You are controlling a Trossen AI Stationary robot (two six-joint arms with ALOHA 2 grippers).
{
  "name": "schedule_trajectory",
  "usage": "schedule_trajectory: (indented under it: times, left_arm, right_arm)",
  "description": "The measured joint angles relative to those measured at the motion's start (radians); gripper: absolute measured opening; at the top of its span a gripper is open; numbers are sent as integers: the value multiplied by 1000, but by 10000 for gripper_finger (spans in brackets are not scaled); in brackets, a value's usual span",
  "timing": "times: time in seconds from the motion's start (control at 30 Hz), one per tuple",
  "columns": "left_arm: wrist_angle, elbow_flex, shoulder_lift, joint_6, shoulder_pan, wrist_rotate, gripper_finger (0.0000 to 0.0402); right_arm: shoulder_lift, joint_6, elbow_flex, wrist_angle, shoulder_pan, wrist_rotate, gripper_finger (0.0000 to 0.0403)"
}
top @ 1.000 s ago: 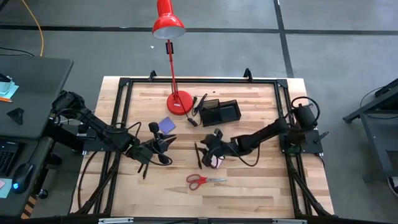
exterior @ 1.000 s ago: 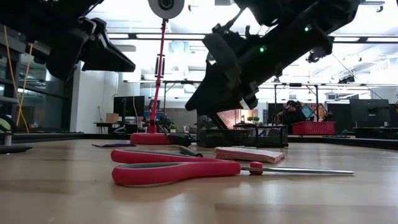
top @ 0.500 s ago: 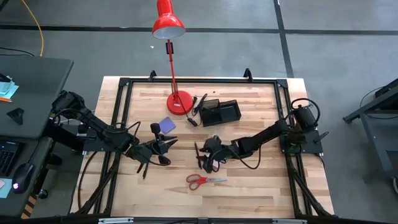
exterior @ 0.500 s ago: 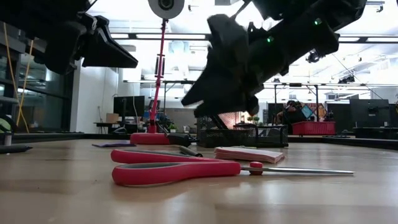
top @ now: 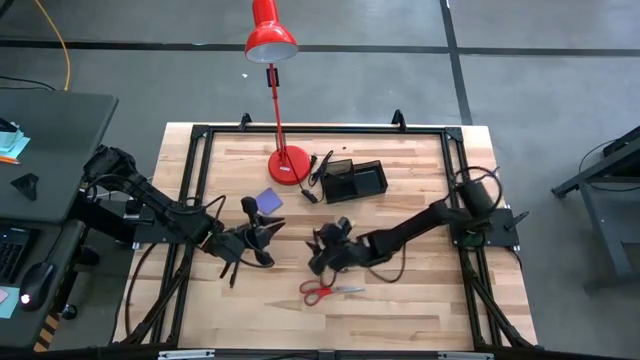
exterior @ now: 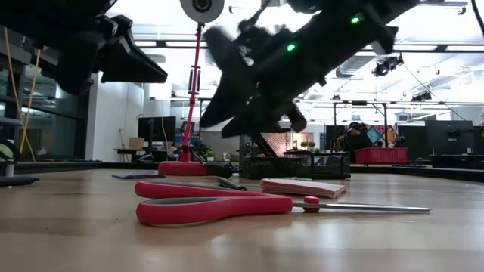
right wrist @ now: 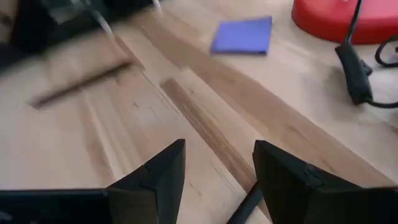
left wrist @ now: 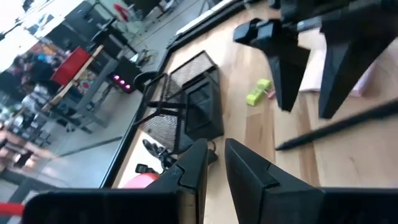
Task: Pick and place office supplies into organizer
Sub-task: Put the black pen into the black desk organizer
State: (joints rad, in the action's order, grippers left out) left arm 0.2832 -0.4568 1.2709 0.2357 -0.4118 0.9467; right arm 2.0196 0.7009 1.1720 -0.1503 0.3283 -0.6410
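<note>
Red-handled scissors (top: 330, 290) lie flat near the table's front. The pink note pad (exterior: 302, 187) lies behind them, under my right arm. The purple-blue pad (top: 268, 200) lies beside the red lamp's base. A tiny yellow piece (left wrist: 258, 92) rests on the wood near the black organizer (top: 355, 180). My right gripper (top: 318, 250) hovers open above a dark pen (right wrist: 245, 202), whose end shows between its fingers. My left gripper (top: 268, 236) hangs shut and empty left of centre, above the table.
The red lamp's base (top: 288, 165) and its cord switch (right wrist: 354, 68) sit at the far middle, left of the organizer. The lamp's black cord lies at the organizer's left side. Another pen (top: 232, 270) lies by my left arm. Bare wood stretches along the front and right.
My right gripper has swung toward the table's left edge, from above the pink pad to above the pen, and its wrist has rolled. Nothing on the table has moved.
</note>
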Motion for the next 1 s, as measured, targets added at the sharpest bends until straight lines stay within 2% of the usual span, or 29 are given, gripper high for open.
schedule_trajectory:
  times: [0.27,0.37,0.67,0.8,1.0]
  left_arm:
    - [-30,0,0,3,0,-13,49]
    - [-53,0,0,0,0,-13,49]
    - [-48,0,0,-8,-1,-26,49]
    - [-52,0,0,-8,-1,-57,49]
    - [-56,0,0,-7,-1,-60,49]
  right_arm:
    - [186,84,306,403,61,-211,179]
    - [231,126,373,465,91,-281,179]
    - [302,293,384,527,133,-304,178]
    - [306,321,384,544,165,-345,178]
    - [307,324,384,556,206,-343,164]
